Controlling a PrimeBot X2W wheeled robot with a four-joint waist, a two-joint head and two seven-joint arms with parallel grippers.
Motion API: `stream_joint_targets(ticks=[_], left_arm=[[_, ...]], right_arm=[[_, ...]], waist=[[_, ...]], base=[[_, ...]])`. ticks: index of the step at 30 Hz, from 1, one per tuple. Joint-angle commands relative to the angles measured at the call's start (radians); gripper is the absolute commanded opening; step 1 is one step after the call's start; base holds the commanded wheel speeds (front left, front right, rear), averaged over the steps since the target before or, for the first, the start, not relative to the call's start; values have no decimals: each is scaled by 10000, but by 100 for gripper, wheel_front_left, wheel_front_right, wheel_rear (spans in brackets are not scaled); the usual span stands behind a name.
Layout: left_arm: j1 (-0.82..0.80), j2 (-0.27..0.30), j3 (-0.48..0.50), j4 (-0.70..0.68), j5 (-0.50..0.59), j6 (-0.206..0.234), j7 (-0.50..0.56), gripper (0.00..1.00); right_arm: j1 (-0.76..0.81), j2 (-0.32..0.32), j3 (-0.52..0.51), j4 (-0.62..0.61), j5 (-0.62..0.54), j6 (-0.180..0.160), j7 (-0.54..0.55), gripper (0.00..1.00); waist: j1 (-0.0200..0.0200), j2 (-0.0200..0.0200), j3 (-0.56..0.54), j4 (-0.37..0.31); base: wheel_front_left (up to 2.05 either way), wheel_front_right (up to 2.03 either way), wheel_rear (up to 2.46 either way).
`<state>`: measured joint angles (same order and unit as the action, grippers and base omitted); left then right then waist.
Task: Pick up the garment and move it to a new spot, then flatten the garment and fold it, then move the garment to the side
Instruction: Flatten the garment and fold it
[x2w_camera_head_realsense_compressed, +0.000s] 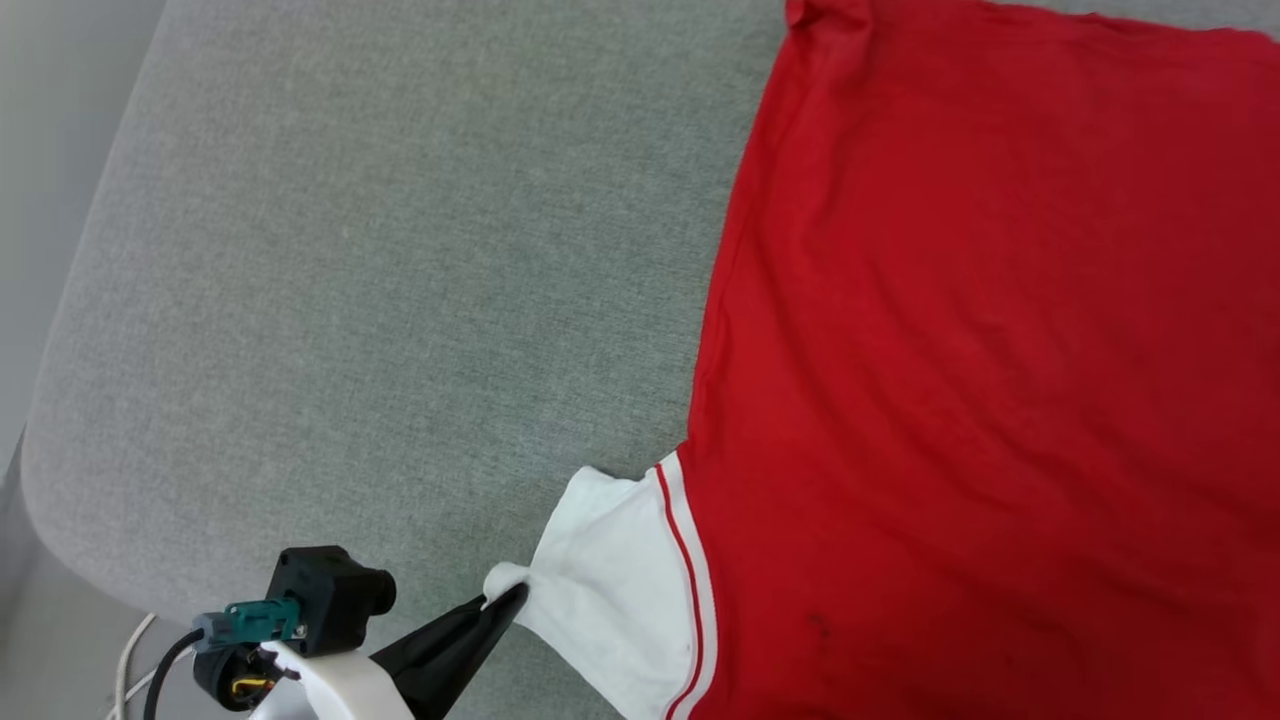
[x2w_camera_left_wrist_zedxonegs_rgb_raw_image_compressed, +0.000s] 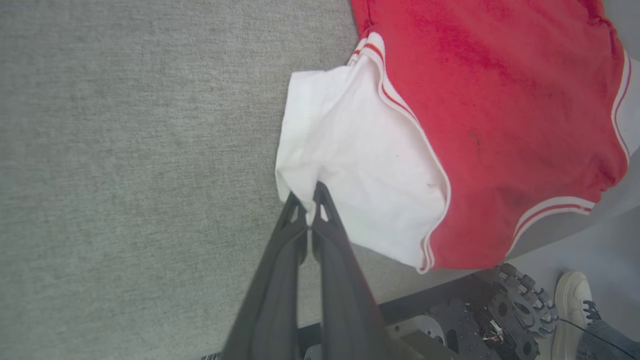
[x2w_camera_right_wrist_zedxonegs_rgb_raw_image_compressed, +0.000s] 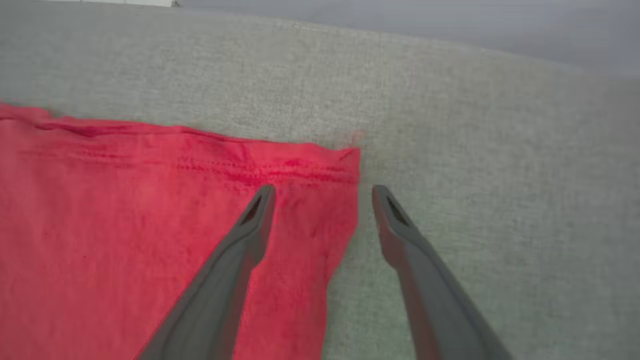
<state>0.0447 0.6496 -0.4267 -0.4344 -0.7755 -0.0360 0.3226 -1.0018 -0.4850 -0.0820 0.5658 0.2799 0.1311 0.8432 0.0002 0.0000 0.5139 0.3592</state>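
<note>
Thin cloth on a coarse woven cushion (x2w_camera_head_realsense_compressed: 400, 250).
The shirt (x2w_camera_head_realsense_compressed: 980, 350) is thin, matt red knit with a stitched hem, its sleeve (x2w_camera_head_realsense_compressed: 610, 570) plain white cloth; the grey cushion is rough and matt; the right gripper (x2w_camera_right_wrist_zedxonegs_rgb_raw_image_compressed: 322, 191) has fingers (x2w_camera_right_wrist_zedxonegs_rgb_raw_image_compressed: 240, 250) of dark, smooth, matt plastic.

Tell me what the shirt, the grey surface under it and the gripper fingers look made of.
The garment: thin knit fabric, perhaps cotton or polyester, matte; it creases softly and shows a stitched hem. The grey surface: woven upholstery cloth, matte, fine visible weave, rounded padded-looking edge. The fingers of the right gripper: dark, smooth, matte; plastic or rubber, cannot tell which.
</note>
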Motion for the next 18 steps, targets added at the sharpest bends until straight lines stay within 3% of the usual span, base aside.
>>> stream_joint_targets(ticks=[1,7,14,15,16,18], left_arm=[[-172,-81,-45,56,70,-72,-47,0],[-400,-219,-199,305,75,-207,-139,0],[-557,-278,-299,498,141,-298,-218,0],[-563,-288,-308,522,145,-307,-227,0],[-575,-297,-314,545,145,-311,-234,0],[-583,-293,-312,596,139,-294,-240,0]], right_arm=[[-276,30,-174,179,-180,-5,252,100],[-617,530,-909,786,-1174,-5,2040,100],[-254,868,-820,330,-1589,-4,3655,100],[-172,866,-846,221,-1602,-4,3748,43],[-88,879,-902,137,-1621,-4,3846,0],[107,909,-958,-19,-1574,-4,4071,0]], waist=[[-2,0,281,270],[-2,0,514,445],[-2,0,592,472],[-2,0,579,468],[-2,0,556,459],[-2,0,471,413]], base=[[0,0,0],[0,0,0],[0,0,0],[0,0,0],[0,0,0],[0,0,0]])
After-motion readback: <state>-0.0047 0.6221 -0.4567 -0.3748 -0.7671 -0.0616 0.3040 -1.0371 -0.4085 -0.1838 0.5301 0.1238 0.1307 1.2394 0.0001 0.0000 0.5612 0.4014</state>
